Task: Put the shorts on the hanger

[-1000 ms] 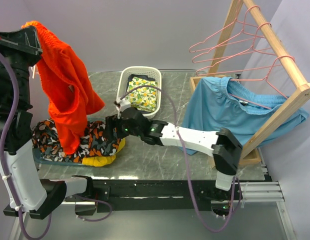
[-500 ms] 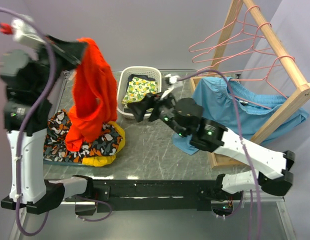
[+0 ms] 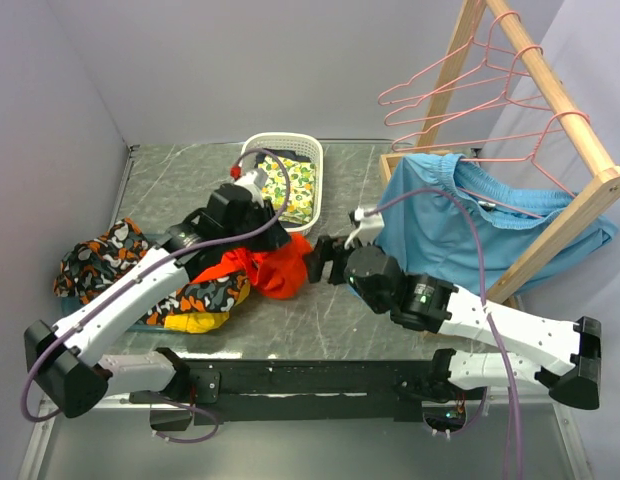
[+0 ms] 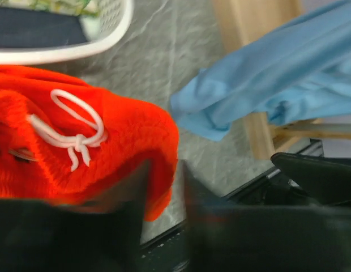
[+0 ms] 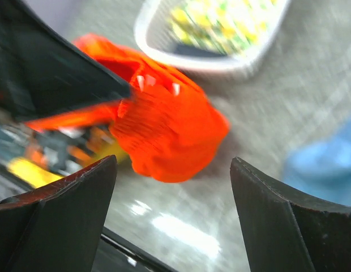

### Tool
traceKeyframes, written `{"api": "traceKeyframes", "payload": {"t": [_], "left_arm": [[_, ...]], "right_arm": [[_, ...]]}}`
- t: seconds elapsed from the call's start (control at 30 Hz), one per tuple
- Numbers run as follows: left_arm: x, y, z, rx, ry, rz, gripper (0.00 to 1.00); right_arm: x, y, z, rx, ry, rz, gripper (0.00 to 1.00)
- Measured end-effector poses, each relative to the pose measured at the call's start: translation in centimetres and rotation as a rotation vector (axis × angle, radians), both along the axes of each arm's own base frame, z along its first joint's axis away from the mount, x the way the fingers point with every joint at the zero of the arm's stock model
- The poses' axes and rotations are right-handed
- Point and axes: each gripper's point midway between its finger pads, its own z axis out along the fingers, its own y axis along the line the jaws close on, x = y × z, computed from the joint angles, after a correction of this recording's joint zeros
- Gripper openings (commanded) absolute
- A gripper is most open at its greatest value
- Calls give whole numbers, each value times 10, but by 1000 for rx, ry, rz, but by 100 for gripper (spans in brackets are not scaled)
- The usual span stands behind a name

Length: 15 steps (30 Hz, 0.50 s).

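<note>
- Shorts (image 3: 275,272): dropped from held high to a heap on surface (image 3: 340,200), beside white basket (image 3: 252,150).
- Left fingers (image 4: 232,232): narrowly parted at shorts' waistband; cannot tell whether gripping.
- Right fingers (image 5: 289,215): spread wide, empty, near shorts.

No text, labels or numbers can be read.

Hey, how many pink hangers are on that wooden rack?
3, all on the wooden rack: one empty pink hanger at the far end, a second empty beside it, a third nearer, carrying the light blue shorts.
</note>
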Motion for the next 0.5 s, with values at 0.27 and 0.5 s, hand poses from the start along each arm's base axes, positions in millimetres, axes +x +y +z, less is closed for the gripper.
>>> {"api": "traceKeyframes", "payload": {"t": [0.27,0.5], "left_arm": [[7,25,-33,176,7,88,77],[18,63,-29,371,-42,191,63]], "right_arm": [[-13,-26,-92,-94,147,-71,89],[-10,-21,-126,-117,234,-125,86]]}}
